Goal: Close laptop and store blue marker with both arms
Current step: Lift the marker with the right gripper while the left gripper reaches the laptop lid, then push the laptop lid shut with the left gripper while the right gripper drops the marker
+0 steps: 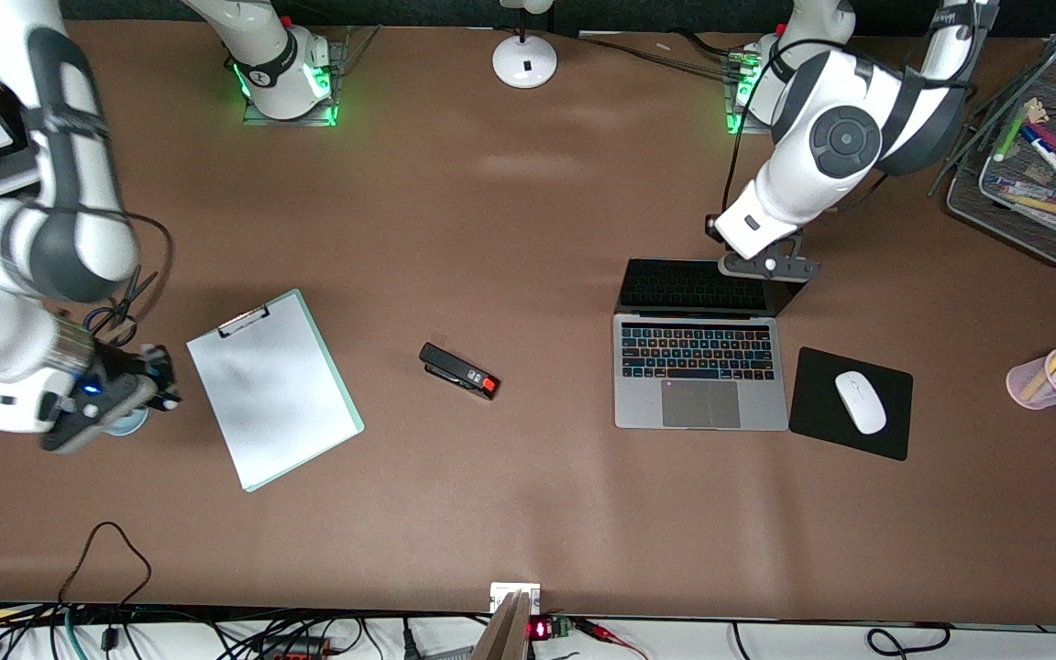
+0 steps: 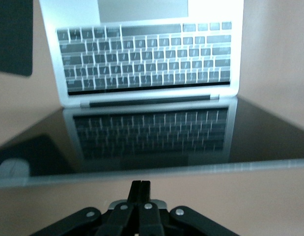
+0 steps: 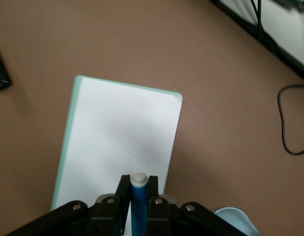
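We see only the top of the blue marker [image 3: 139,196]; its lower length leaves the frame's bottom edge. The laptop [image 2: 147,59] is blurred and cropped at the top.

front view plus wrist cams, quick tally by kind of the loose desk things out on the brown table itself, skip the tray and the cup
laptop: 1
mouse on mouse pad: 2
stapler: 1
clipboard: 1
blue marker, clamped in the right gripper: 1
total: 6
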Available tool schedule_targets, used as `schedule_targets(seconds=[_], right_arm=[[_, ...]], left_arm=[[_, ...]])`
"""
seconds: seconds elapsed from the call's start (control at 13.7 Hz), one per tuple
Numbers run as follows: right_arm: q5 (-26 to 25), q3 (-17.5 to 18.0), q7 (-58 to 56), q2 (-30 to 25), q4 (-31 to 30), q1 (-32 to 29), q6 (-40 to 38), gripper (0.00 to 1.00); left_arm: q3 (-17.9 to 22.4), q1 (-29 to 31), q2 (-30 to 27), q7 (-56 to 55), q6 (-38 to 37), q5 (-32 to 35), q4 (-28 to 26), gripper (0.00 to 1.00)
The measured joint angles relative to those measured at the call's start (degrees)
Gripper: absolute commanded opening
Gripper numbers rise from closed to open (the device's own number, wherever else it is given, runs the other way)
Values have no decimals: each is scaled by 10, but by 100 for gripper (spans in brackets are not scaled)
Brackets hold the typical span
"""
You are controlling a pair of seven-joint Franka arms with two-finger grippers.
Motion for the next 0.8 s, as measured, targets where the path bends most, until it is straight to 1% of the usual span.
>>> schedule_targets(seconds=[0.15,0.29,0.44,0.59,0.8], right_arm=[[50,-3,-61,-11,25,-23,-51,0],[94,-3,-139,-11,29,-56,-65,0],[136,-4,-198,-8,30,-85,-94,0],[167,-4,-248,-8,39,-108,-122,0],[181,-4,-278,-9,81,-128,-174,0]], left_arm=[[2,6,24,0,60,30,3,0],[2,17,47,0,107,55,9,0],[3,28,73,2,125,74,32,0],[4,35,100,2,127,92,70,0],[5,38,144,3,133,97,120,0]])
